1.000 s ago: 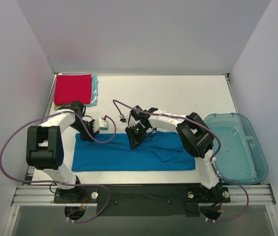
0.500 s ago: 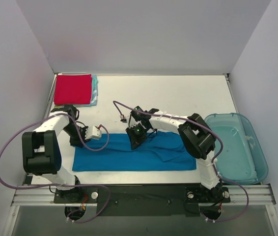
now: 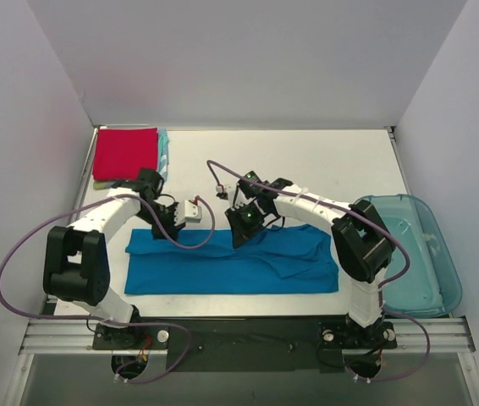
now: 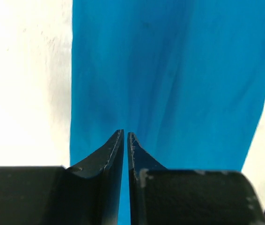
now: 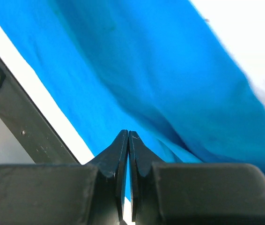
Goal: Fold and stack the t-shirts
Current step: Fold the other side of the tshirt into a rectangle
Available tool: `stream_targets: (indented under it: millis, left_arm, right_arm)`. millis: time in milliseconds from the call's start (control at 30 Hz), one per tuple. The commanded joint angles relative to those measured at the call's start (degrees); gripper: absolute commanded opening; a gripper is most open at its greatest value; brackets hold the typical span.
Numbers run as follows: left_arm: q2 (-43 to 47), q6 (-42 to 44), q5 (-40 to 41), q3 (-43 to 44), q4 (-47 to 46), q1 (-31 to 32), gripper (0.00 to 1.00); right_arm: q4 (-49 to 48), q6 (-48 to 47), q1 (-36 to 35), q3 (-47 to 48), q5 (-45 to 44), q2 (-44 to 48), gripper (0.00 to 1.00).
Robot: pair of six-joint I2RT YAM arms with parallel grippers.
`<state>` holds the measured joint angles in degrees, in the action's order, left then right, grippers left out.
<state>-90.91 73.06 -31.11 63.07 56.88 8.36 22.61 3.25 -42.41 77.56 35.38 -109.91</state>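
Right gripper (image 5: 128, 132), shut and empty above the blue t-shirt (image 3: 222, 271) spread near the front of the table (image 3: 307, 169), and left gripper (image 4: 125, 133), nearly closed (hold indiscernible), are best lifted evenly so the fold stays undisturbed.

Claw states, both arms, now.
Left claw: nearly shut over the blue t-shirt; grip cannot be told.
Right claw: shut, holding nothing, above the shirt.

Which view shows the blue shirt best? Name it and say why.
Top external: nearly the whole blue shirt shows, a long folded strip. Each wrist view gives only a close patch of its cloth.
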Motion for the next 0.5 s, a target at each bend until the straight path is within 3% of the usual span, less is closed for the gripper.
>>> stream_targets:
  millis: [0, 133, 333, 467]
  left_arm:
    - [0.65, -16.96, 4.80, -5.49, -19.48, 7.27, 0.17]
    - [-0.67, -14.63, 6.07, -7.60, -22.17, 9.39, 0.16]
    - [2.22, -3.73, 5.26, -12.70, -10.83, 9.57, 0.15]
    - [2.23, -4.49, 9.65, -16.75, -16.44, 9.57, 0.15]
  right_arm:
    - [0.51, 4.21, 5.31, -2.06, -5.21, 4.88, 0.00]
    - [-0.46, 7.03, 6.29, -3.55, -9.19, 1.99, 0.00]
    - [-2.57, 8.88, 4.27, -10.84, -9.18, 2.85, 0.00]
    - [-3.28, 11.08, 4.44, -14.01, -9.62, 2.25, 0.00]
